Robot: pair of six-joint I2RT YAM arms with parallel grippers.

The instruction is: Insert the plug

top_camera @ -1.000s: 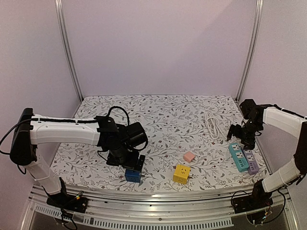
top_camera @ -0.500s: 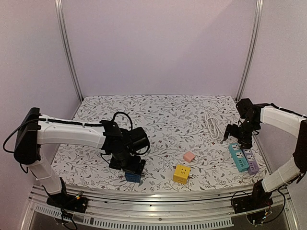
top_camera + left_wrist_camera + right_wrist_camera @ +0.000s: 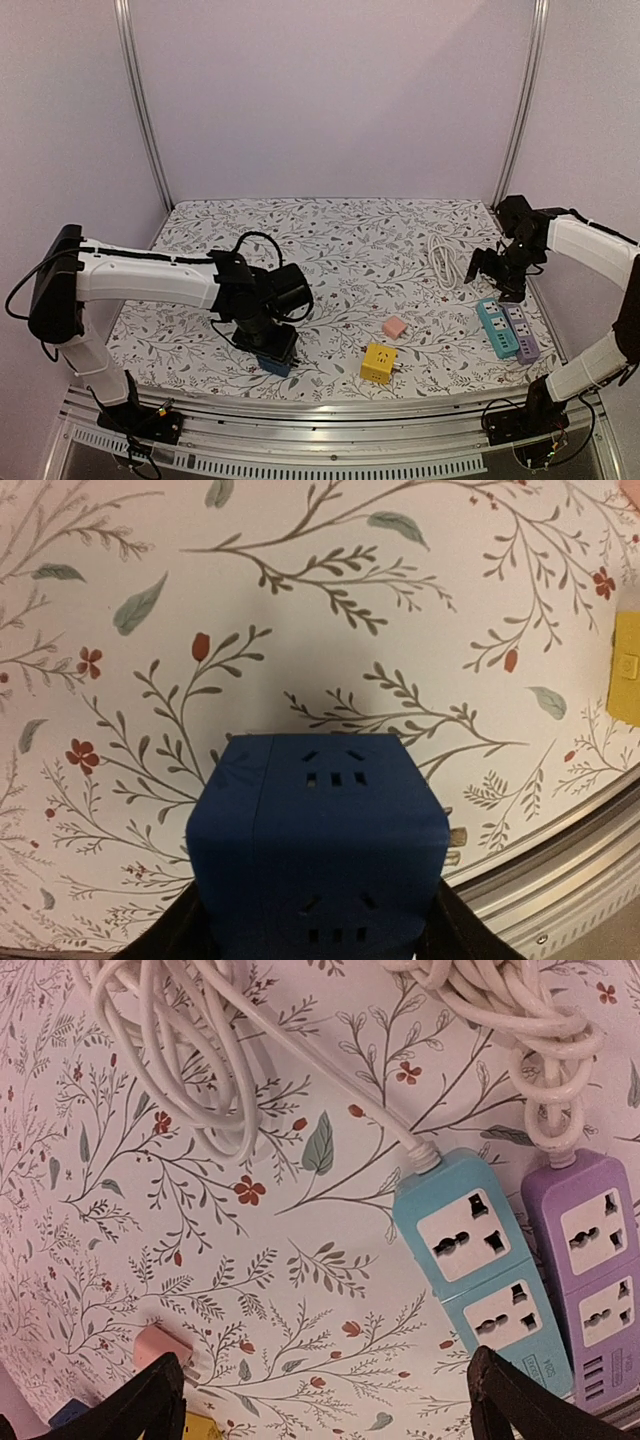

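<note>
The plug is a dark blue cube with socket holes on its faces and brass prongs on one side, resting on the flowered table near the front edge. My left gripper is down over it. In the left wrist view the blue cube fills the gap, and both black fingers press its sides. A teal power strip lies at the right beside a purple one. My right gripper hovers open just behind them, with only bare table between its fingers.
A yellow cube adapter and a small pink plug lie mid-table. A coiled white cable runs to the strips. The right wrist view shows the teal strip, the purple strip and the cable. A metal rail edges the table.
My left gripper came down over the blue cube and closed its fingers onto its sides. The right gripper shifted slightly back and up, still open.
</note>
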